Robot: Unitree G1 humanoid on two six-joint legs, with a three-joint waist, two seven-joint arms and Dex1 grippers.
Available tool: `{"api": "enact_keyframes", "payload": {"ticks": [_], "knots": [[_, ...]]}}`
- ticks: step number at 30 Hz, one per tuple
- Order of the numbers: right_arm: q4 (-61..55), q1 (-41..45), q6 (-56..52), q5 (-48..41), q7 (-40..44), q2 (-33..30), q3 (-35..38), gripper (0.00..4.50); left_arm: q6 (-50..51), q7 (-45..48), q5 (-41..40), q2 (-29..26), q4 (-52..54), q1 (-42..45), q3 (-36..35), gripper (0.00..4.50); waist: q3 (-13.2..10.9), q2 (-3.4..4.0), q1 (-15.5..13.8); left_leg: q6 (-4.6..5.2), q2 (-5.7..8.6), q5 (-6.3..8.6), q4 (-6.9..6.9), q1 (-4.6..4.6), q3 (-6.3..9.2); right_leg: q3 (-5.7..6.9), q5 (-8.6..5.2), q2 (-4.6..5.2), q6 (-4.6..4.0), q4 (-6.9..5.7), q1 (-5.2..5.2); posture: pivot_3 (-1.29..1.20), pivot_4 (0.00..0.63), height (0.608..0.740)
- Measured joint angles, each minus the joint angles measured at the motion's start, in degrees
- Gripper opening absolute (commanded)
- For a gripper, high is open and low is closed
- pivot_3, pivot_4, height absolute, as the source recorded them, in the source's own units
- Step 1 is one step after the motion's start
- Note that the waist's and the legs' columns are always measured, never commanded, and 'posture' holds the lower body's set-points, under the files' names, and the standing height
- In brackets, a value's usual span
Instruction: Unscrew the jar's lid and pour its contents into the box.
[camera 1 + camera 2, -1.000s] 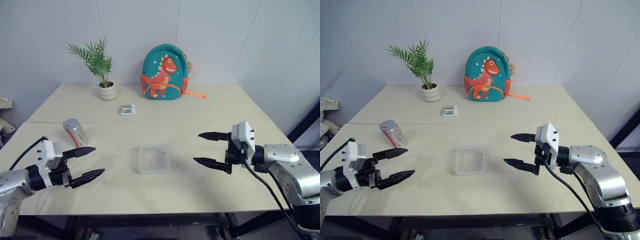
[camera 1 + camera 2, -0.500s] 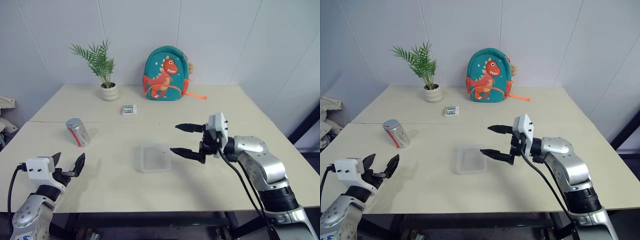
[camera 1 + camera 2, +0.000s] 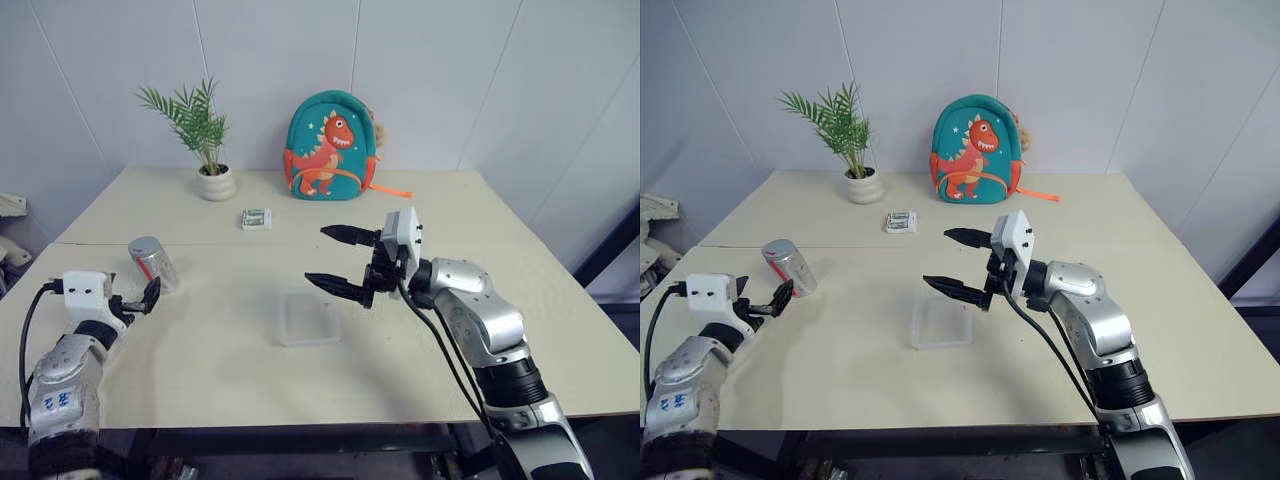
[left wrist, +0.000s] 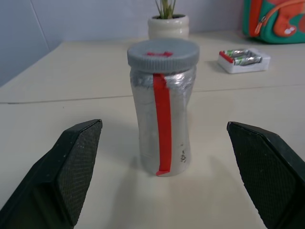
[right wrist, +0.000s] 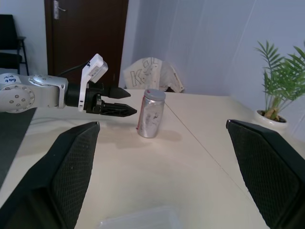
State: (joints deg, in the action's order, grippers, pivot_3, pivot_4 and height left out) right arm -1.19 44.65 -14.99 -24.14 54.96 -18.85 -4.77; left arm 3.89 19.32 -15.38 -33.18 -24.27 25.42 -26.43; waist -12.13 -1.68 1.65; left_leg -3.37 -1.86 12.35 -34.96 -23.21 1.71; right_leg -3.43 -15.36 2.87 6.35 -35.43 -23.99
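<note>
Left gripper [image 3: 143, 298] has swung up from the lower left corner of the head view to mid-left, and now points at the jar [image 3: 152, 263] from just beside it, not touching. A second ago it sat lower, aimed toward frame centre. Fingers apart, nothing between them. In the left wrist view the jar [image 4: 163, 122] stands upright, centred between the two black fingers [image 4: 71, 171], with the lid [image 4: 163, 51] screwed on and the red strip running down its side.

Right gripper [image 3: 336, 261] has travelled from mid-right to just right of centre. It now hovers above the far right edge of the box [image 3: 309, 317], jaws spread wide and empty, pointing toward frame left. Earlier it was well clear of the box, out to the right.

Jar hasn't moved: same spot at mid-left on the table [image 3: 420, 210]. Box is unchanged too, just below frame centre. Contents can't be made out through the jar wall.

Background is the same: plant pot [image 3: 214, 183] upper left, dinosaur backpack [image 3: 329, 146] top centre, small green-white packet [image 3: 256, 218] in front of them.
</note>
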Motion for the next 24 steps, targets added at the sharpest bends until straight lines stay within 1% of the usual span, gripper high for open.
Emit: {"api": "enact_keyframes", "payload": {"ticks": [5,9,14,19,22,24], "knots": [[0.1,0.1,0.2,0.3,-1.2,0.7,0.0,4.5,-4.6,1.0,2.0,-3.2,-12.4,8.4,2.2,4.48,0.0,0.0,0.1,-0.03,-0.02,0.03,0.05,-0.02,-0.03,0.0,-0.01,-0.02,0.01,-0.01,-0.04,0.0,0.15,0.74],[-0.4,0.0,0.2,0.3,-1.7,0.7,0.0,4.5,-7.9,1.4,2.8,-3.8,-20.8,13.3,3.4,4.48,0.0,0.0,0.0,-0.03,-0.02,0.03,0.03,-0.01,-0.03,0.0,-0.02,-0.04,0.02,-0.04,-0.04,0.0,0.15,0.74],[-0.8,0.0,0.2,0.3,-2.4,0.7,0.0,4.5,-11.1,1.4,4.1,-4.0,-28.4,16.3,4.8,4.48,0.0,0.0,0.1,-0.04,-0.05,0.03,0.02,-0.01,-0.04,-0.01,-0.02,-0.08,0.02,-0.07,-0.04,0.0,0.15,0.74],[-0.9,0.0,0.2,0.2,-2.9,0.7,0.0,4.5,-13.4,1.4,4.4,-4.3,-32.6,18.4,5.1,4.48,0.0,0.0,0.0,-0.04,-0.06,0.03,0.01,-0.01,-0.04,-0.01,-0.02,-0.09,0.02,-0.08,-0.05,0.0,0.15,0.74],[-1.0,-0.1,0.2,0.2,-3.3,0.7,0.0,4.5,-15.3,1.9,4.6,-4.4,-34.4,19.3,5.2,3.85,0.0,0.0,0.0,-0.04,-0.06,0.03,0.01,-0.01,-0.04,-0.01,-0.02,-0.09,0.02,-0.08,-0.05,0.0,0.15,0.74],[-1.0,-0.1,0.2,0.2,-3.4,0.7,0.0,4.5,-16.0,2.0,4.6,-4.5,-35.2,19.5,5.5,3.26,0.0,0.0,0.1,-0.04,-0.06,0.03,0.01,-0.01,-0.05,-0.01,-0.02,-0.09,0.02,-0.08,-0.05,0.0,0.15,0.74]]}}
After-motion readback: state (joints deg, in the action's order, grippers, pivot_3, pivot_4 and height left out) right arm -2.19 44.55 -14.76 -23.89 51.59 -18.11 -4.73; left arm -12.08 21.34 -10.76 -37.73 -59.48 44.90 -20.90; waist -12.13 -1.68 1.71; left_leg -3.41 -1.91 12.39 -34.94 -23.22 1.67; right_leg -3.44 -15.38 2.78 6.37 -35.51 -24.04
